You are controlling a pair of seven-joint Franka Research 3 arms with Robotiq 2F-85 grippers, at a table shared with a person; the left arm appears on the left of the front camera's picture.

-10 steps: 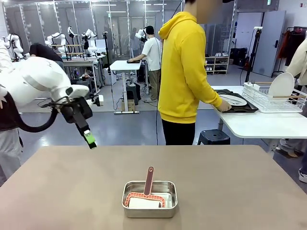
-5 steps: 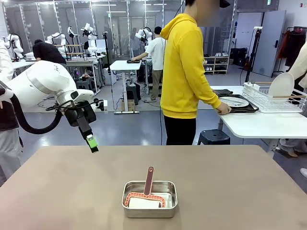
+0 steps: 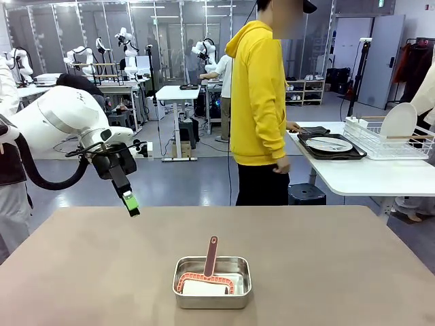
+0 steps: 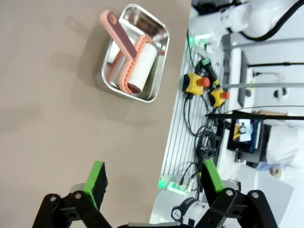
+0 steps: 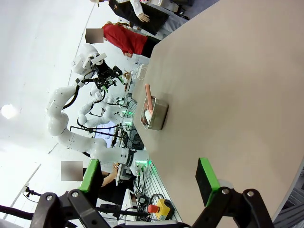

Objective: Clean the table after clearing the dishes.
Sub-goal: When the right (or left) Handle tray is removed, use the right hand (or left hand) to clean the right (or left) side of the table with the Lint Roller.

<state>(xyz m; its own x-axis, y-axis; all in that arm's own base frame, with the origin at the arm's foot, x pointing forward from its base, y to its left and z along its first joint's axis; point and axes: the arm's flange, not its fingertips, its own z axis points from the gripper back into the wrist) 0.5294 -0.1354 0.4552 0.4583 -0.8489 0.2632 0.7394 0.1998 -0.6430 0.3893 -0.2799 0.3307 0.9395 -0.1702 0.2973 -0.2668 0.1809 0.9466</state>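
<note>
The table point(image 3: 326, 258) has a wide grey-brown top. Near its front middle stands a small steel pan point(image 3: 211, 282) holding a pink-handled roller point(image 3: 210, 261) with a white roll. My left gripper point(image 3: 130, 202) hangs open above the table's far left edge, well left of the pan. In the left wrist view its green pads point(image 4: 98, 178) stand wide apart with nothing between them, the pan point(image 4: 135, 54) far ahead. My right gripper point(image 5: 148, 175) is open over the table point(image 5: 237, 71), empty. The dishes point(image 3: 329, 144) lie on a dark tray on a white side table.
A person in a yellow hoodie point(image 3: 258, 102) stands just beyond the table's far edge, arm hanging down. A white dish rack point(image 3: 391, 139) with a plate sits on the side table point(image 3: 367, 178) at the right. A dark stool point(image 3: 304, 193) stands beneath it.
The person has taken one hand off the tray of dishes and still reaches to it with the other. My left arm shifted slightly right and down, and is now moving slowly.
</note>
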